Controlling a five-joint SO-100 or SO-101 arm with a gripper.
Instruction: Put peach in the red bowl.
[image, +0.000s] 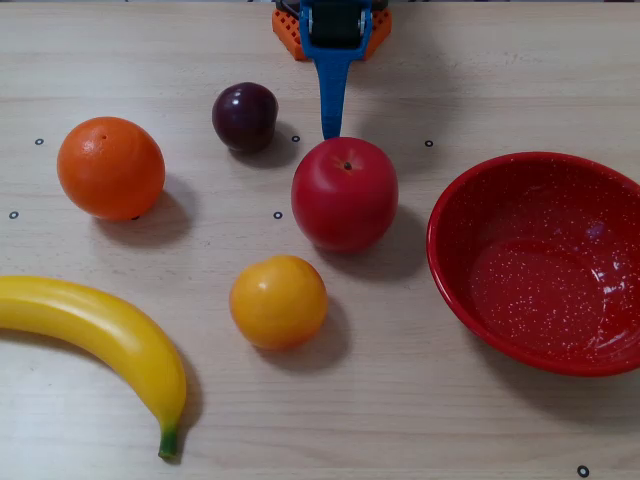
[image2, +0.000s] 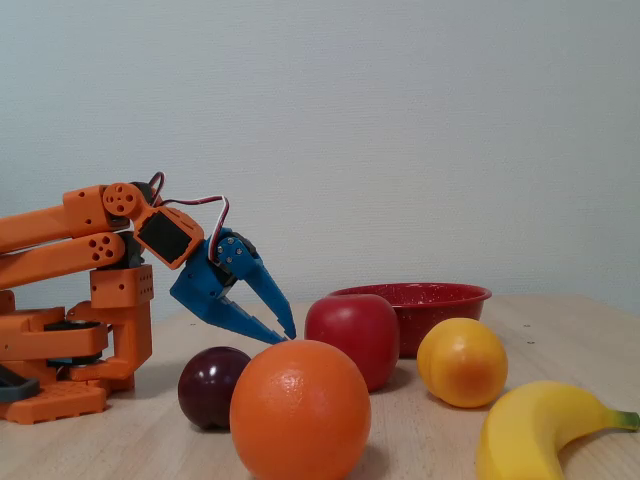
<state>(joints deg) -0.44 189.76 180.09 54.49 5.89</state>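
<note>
Peach (image: 278, 301) sits on the surface (image: 420, 420), untouched, in front of the apple (image: 345, 193) in the top-down fixed view. Small gap between the two. Side fixed view shows the peach (image2: 462, 362) right of the apple (image2: 352, 337) and clear of it.

Red bowl (image: 545, 262) is at the right edge of the top-down view, empty, upright. Near the apple, not touching. Peach is well left of it. In the side view the bowl (image2: 420, 312) sits behind the apple and peach.

Gripper (image: 331, 130) comes in from the top centre, blue, tips pointing down at the spot just behind the apple, between plum (image: 245, 116) and apple. Side view: gripper (image2: 284, 334) is angled down, tips low near the surface, just left of the apple. Jaws slightly parted at the base and converging near the tips, holding nothing. The tips meet.

Orange arm (image2: 70, 240) is folded low at the left of the side view.

Other fruit: orange (image: 110, 167) at left, plum behind and right of it, banana (image: 105, 345) at lower left, stem end pointing toward the bottom edge. All separate from each other and from the peach.
</note>
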